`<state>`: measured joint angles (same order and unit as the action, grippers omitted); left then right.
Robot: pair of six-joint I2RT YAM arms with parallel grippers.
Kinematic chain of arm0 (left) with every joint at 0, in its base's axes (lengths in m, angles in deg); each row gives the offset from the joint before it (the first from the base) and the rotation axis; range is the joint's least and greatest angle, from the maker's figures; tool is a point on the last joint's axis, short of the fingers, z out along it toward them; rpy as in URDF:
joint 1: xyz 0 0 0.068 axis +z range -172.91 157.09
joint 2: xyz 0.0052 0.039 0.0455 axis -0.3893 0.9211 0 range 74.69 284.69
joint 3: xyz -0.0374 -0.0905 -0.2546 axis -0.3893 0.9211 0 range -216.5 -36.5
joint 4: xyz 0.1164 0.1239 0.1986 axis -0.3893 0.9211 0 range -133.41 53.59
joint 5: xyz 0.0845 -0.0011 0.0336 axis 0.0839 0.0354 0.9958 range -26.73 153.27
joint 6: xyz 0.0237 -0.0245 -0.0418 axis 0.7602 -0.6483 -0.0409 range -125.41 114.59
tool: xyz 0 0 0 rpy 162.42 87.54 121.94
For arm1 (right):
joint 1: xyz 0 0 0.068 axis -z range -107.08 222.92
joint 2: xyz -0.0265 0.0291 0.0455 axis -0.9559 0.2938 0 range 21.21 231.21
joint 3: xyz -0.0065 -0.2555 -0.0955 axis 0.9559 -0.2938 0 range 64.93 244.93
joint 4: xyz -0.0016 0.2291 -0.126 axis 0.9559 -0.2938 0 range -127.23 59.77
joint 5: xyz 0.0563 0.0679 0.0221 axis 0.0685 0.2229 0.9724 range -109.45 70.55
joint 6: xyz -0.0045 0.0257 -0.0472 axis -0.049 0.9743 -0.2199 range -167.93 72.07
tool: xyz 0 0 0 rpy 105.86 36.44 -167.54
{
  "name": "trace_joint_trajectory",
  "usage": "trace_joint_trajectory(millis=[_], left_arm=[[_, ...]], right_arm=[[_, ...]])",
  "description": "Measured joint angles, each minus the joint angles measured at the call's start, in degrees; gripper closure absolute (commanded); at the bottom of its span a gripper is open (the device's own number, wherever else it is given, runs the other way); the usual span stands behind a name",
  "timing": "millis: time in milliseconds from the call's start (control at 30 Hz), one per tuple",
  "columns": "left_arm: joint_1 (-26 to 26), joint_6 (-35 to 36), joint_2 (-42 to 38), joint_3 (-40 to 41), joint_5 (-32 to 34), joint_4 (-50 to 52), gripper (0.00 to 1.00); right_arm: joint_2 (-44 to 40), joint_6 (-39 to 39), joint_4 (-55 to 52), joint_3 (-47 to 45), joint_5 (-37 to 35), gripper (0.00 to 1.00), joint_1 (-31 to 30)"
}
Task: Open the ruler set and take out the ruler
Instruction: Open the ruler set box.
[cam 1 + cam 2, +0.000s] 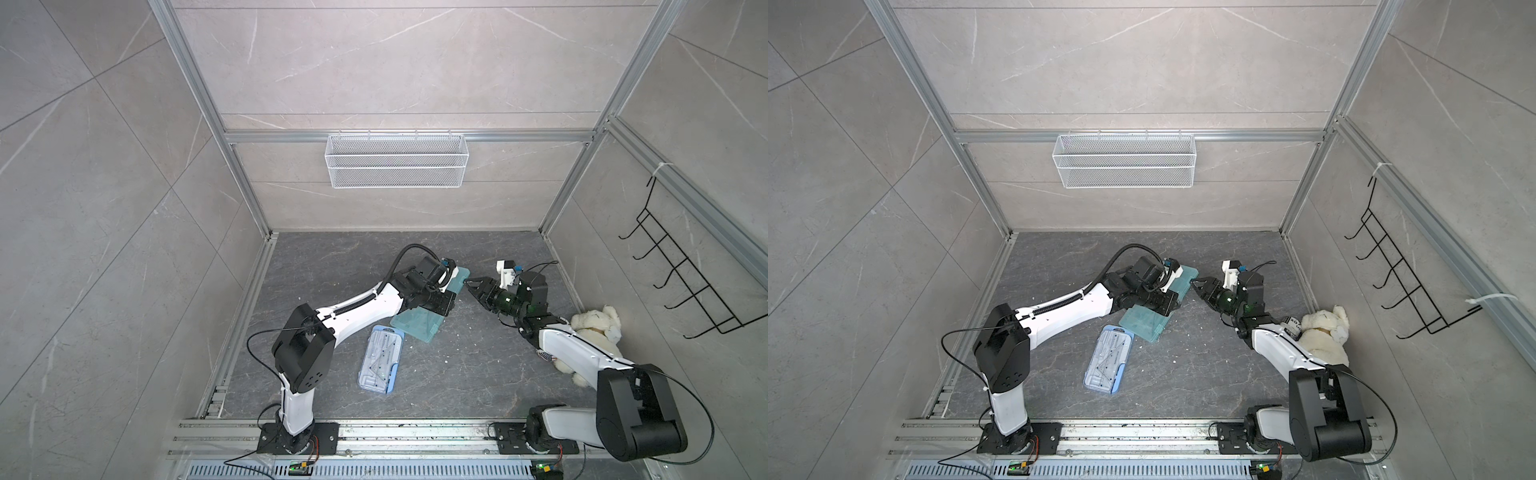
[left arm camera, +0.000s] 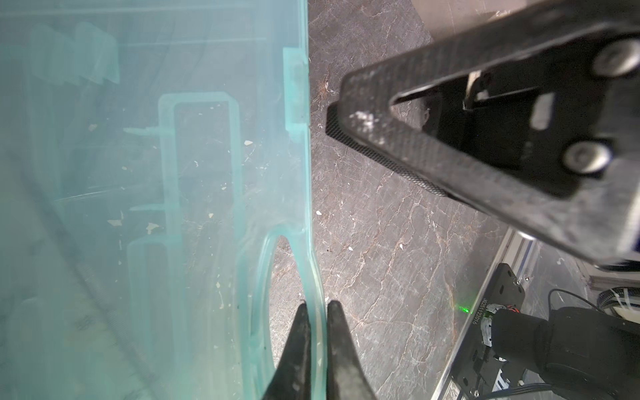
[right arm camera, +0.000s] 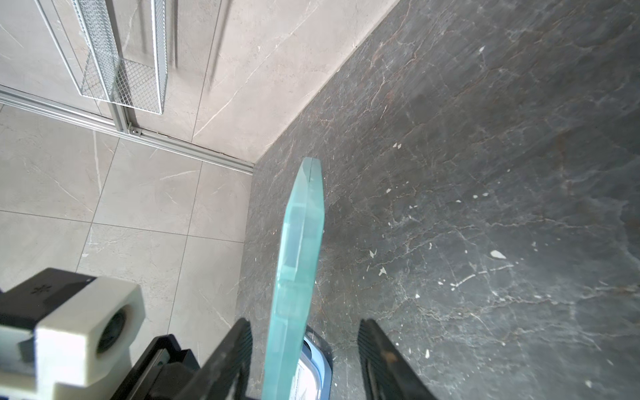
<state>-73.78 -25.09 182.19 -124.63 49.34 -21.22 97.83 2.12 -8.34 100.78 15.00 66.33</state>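
Teal case (image 2: 138,173): tilted up, rim pinched in left gripper (image 2: 315,306) as anchor; right gripper (image 3: 304,322), jaws apart, straddling free end without contact, likely poised to pry halves open

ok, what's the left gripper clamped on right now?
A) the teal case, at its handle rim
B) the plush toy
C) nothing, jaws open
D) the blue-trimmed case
A: in the left wrist view the left gripper pinches the thin rim beside the handle cutout of the teal case; the blue-trimmed case lies apart on the table.
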Motion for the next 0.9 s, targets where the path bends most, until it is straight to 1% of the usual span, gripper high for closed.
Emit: trace_joint_trajectory(millis=[133,667,767,833,900], left_arm=[[0.0,-0.4,0.0,0.0,-0.2,0.0,1.0],[0.0,-0.7,0.0,0.7,-1.5,-1.1,1.0],[-0.1,-0.9,0.0,0.7,-1.7,-1.2,1.0],[-0.1,-0.9,0.0,0.7,-1.7,-1.2,1.0],[-0.2,-0.9,0.0,0.7,-1.7,-1.2,1.0]], right_arm=[[2.2,0.6,1.6,0.0,-0.1,0.49,-0.6],[4.2,1.9,4.2,1.9,-0.9,0.54,-0.8],[4.4,2.3,4.5,2.0,-1.1,0.56,-0.9],[4.5,2.5,4.6,2.0,-1.2,0.59,-0.9],[4.6,2.9,4.6,2.0,-1.3,0.64,-0.9]])
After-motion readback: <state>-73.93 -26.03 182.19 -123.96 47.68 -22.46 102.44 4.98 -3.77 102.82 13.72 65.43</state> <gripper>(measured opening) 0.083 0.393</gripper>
